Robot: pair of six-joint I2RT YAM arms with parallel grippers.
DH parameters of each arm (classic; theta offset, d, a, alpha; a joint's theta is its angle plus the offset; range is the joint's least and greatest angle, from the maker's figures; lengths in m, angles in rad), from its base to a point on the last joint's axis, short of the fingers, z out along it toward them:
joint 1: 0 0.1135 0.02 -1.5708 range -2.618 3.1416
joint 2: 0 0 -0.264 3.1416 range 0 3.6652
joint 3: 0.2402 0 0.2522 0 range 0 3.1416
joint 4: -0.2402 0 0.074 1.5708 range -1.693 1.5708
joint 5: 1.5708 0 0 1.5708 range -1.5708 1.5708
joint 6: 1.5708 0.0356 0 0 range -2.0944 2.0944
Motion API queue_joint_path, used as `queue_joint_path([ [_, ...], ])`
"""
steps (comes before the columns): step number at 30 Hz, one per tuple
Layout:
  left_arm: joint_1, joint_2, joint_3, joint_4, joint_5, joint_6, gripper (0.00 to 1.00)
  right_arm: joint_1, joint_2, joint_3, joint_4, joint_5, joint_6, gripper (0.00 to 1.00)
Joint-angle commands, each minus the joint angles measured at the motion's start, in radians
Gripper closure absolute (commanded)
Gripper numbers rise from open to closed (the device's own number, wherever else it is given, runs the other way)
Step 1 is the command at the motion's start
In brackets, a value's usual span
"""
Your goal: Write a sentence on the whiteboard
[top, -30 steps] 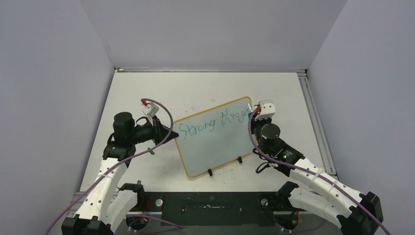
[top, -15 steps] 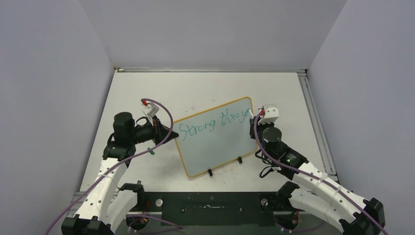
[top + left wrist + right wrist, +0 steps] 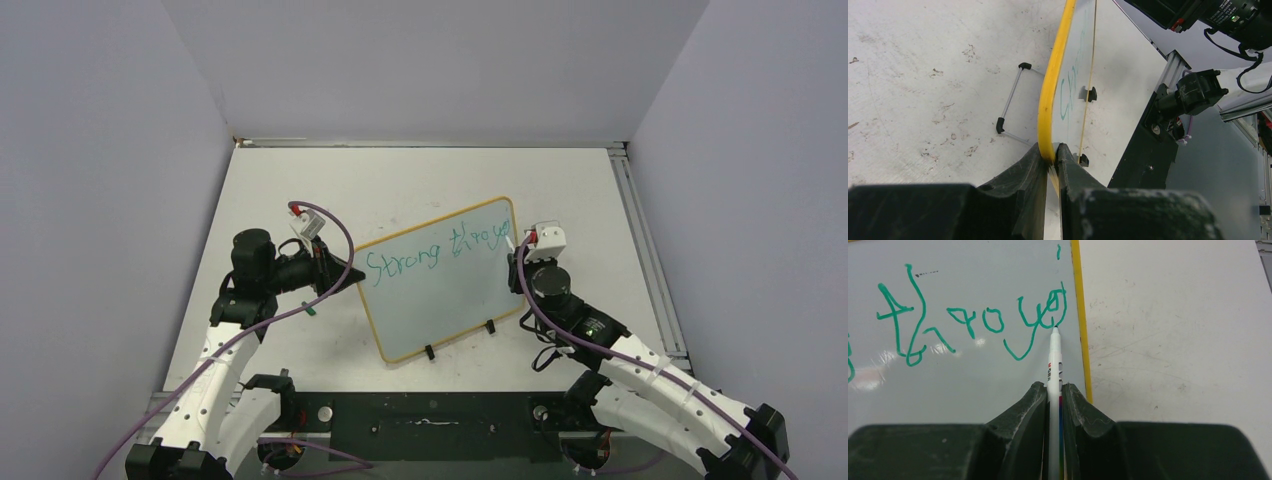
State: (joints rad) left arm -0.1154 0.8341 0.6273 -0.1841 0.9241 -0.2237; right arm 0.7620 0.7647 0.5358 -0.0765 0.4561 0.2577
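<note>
The whiteboard (image 3: 440,300), yellow-framed, stands tilted mid-table with two black clips on its near edge. Green lettering (image 3: 435,250) reads roughly "Strong throug" along its far edge; the right wrist view shows "throug" (image 3: 973,322). My left gripper (image 3: 345,275) is shut on the board's left edge; the left wrist view shows the jaws pinching the yellow frame (image 3: 1050,100). My right gripper (image 3: 518,262) is shut on a white marker (image 3: 1054,365), whose tip touches the board just below the last letter, next to the right frame edge (image 3: 1079,315).
A small wire stand (image 3: 1010,107) props up the board from behind. An aluminium rail (image 3: 640,240) runs along the table's right edge. Grey walls enclose the table. A black base plate (image 3: 430,425) spans the near edge.
My right gripper has drawn back toward the near edge along the board's right side, bringing the marker down off the last letter. The left arm and board have not moved.
</note>
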Motion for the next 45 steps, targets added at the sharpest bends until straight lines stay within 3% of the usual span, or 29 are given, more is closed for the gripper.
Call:
queue_joint_path([
  [1,-0.005,-0.015,0.007,0.037,-0.008,0.032,1.00,0.016,-0.005,-0.012,0.020,0.019,0.015,0.95],
  [16,-0.004,-0.013,0.008,0.037,-0.012,0.032,1.00,0.016,0.041,0.016,0.160,0.070,-0.081,0.95],
  [45,-0.006,-0.015,0.008,0.036,-0.010,0.033,1.00,-0.006,0.064,0.014,0.111,0.103,-0.063,0.95],
])
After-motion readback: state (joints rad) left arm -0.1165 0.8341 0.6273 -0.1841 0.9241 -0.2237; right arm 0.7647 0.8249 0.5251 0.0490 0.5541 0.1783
